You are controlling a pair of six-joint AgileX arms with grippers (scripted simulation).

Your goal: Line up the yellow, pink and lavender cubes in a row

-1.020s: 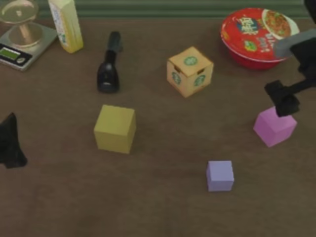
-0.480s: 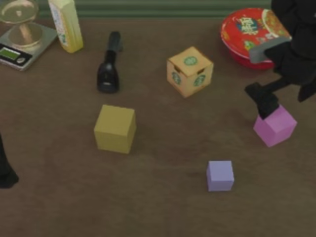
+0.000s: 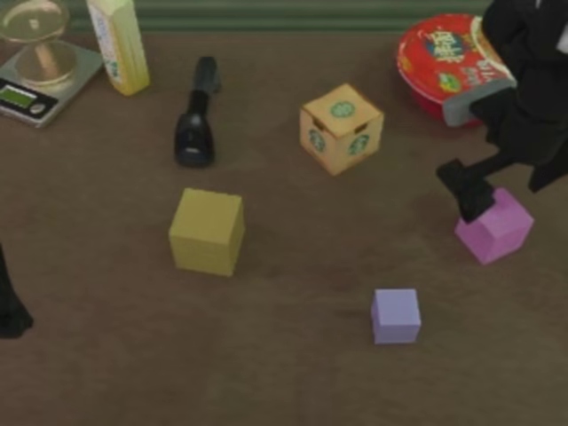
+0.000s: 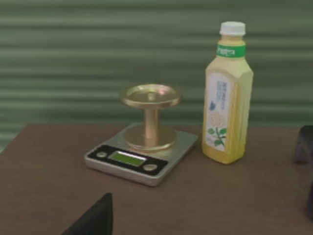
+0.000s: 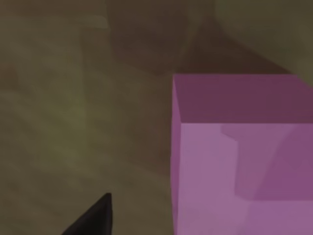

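My right gripper [image 3: 475, 197] hovers at about 3 o'clock on the table, its dark tip over the pink cube's [image 3: 497, 229] near-left upper edge. In the right wrist view one finger [image 5: 93, 219] stands clear of the pink cube [image 5: 244, 161], with bare table between them; the other finger is out of frame, so I cannot tell whether the fingers are spread or pressed together. I judge this posture to be an approach for grasping, the fingers not yet astride the cube.

The lavender cube [image 3: 396, 315] sits at about 5 o'clock from table centre, apart from the pink one. The yellow cube [image 3: 207, 231] lies at about 9 o'clock, well apart from both. The three form no row yet.

My left gripper [image 3: 11, 306] is parked at the far 8 o'clock edge; its fingers are not legible.

Bystanders: an orange-tan box [image 3: 341, 128] at 12 o'clock, a black flashlight [image 3: 195, 124], a yellow bottle [image 4: 226, 95], and a scale [image 4: 142, 152] bearing a brass stand [image 4: 150, 115]. The red bowl [image 3: 444, 67] at 1 o'clock is sealed by a printed lid; contents unseen.
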